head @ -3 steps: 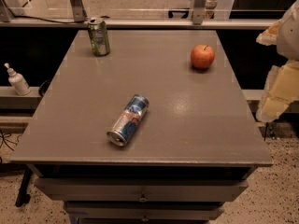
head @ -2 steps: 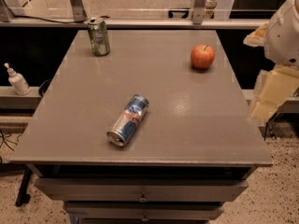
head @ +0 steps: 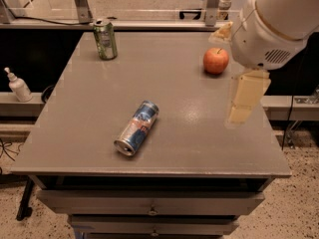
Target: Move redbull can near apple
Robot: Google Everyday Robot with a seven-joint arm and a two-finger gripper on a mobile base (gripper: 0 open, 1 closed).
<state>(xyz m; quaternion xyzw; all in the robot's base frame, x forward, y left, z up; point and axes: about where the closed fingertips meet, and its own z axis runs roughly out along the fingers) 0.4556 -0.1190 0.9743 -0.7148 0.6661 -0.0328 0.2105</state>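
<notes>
The redbull can [head: 137, 127], blue and silver, lies on its side near the front middle of the grey table [head: 199, 148], its silver top facing the front left. The red-orange apple [head: 216, 60] stands at the back right of the table, well apart from the can. My gripper [head: 244, 99] hangs from the big white arm [head: 274, 24] above the table's right side, just in front and to the right of the apple and far right of the can. It holds nothing that I can see.
A wider green can [head: 105, 39] stands upright at the back left of the table. A white pump bottle [head: 19, 85] sits on a ledge left of the table. Drawers [head: 149, 208] are under the table's front edge.
The arm and gripper have moved left, from beyond the table's right edge to above its right side near the apple. The can and the apple have not moved.
</notes>
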